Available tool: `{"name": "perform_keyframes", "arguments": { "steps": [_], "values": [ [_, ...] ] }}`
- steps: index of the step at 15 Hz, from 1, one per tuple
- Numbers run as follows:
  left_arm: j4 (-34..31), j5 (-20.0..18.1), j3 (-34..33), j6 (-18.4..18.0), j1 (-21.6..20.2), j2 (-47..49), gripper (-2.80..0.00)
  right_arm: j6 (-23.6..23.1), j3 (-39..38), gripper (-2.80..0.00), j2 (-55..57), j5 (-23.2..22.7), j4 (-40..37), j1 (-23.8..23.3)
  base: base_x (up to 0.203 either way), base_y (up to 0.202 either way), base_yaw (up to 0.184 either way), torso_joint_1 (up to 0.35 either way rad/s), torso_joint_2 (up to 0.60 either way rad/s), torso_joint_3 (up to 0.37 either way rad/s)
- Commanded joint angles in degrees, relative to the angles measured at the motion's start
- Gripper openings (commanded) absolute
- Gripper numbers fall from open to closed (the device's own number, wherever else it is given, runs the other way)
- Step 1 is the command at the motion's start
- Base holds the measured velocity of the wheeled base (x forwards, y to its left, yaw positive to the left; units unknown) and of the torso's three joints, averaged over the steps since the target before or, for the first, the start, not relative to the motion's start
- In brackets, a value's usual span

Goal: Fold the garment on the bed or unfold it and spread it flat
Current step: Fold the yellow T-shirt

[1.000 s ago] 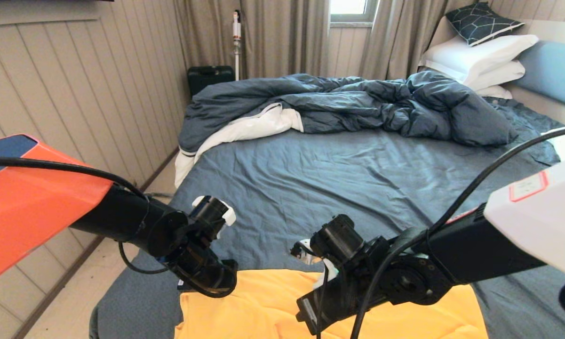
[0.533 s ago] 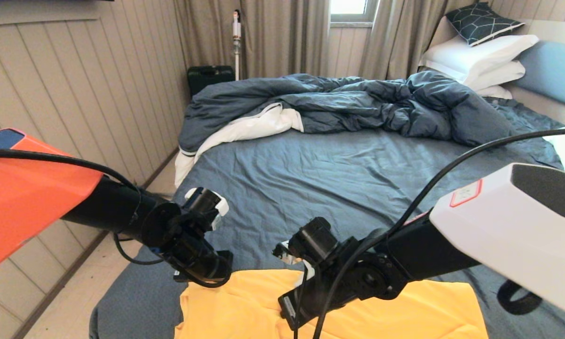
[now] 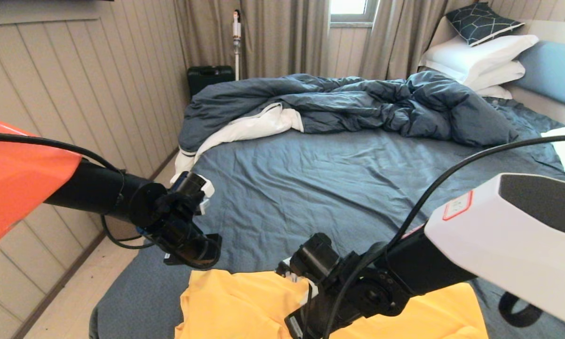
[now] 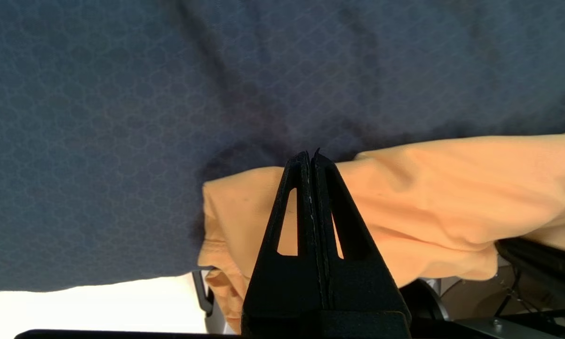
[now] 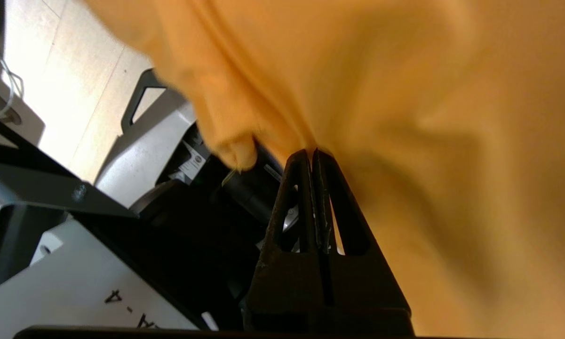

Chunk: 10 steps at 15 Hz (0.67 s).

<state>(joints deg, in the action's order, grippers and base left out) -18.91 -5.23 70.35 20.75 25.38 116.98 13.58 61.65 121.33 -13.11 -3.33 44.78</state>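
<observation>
The bright yellow garment (image 3: pixel 235 306) lies rumpled at the near edge of the bed (image 3: pixel 334 179); its print does not show. My left gripper (image 3: pixel 193 254) hangs just above the garment's far left corner, which lies on the bed. In the left wrist view the left gripper (image 4: pixel 310 153) is shut, its tips right on the garment's (image 4: pixel 428 188) upper edge. My right gripper (image 3: pixel 310 320) points down near the garment's middle. In the right wrist view the right gripper (image 5: pixel 313 151) is shut on the garment (image 5: pixel 428 117), whose folds run to its tips.
A rumpled dark-blue duvet (image 3: pixel 357 103) with white lining covers the far half of the bed. White pillows (image 3: pixel 480 56) and a light-blue headboard (image 3: pixel 553 70) are at far right. A panelled wall (image 3: pixel 75 94) and a strip of floor (image 3: pixel 75 292) border the bed's left side.
The left gripper has moved up and to the left, and the garment's left corner has come into view. The right arm has sunk lower toward the near edge.
</observation>
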Motion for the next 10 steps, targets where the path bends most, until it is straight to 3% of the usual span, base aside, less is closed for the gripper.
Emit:
{"name": "perform_keyframes", "arguments": {
  "steps": [1,4,6,10],
  "values": [
    [-0.13,-0.04,0.4,0.17,-0.13,-0.15,-2.8,0.08,-0.89,-2.8,-3.39,0.04,0.01,0.13,0.0,0.0,0.0,0.0,0.0,0.0],
    [-0.23,-0.04,0.15,0.49,-0.71,-1.21,-2.8,0.18,-2.01,-2.8,-7.82,0.28,0.02,-0.61,0.0,0.0,0.0,0.0,0.0,0.0],
    [-0.41,-0.13,-1.07,0.79,-1.84,-3.48,-2.8,0.07,-3.29,-2.8,-11.65,1.05,0.05,-3.99,0.0,0.0,0.0,0.0,0.0,0.0],
    [-0.66,-0.48,-8.02,0.78,-4.34,-14.66,-2.8,-2.83,-8.65,-2.8,-17.81,1.3,0.13,-19.92,0.0,0.0,0.0,0.0,0.0,0.0]
  ]
}}
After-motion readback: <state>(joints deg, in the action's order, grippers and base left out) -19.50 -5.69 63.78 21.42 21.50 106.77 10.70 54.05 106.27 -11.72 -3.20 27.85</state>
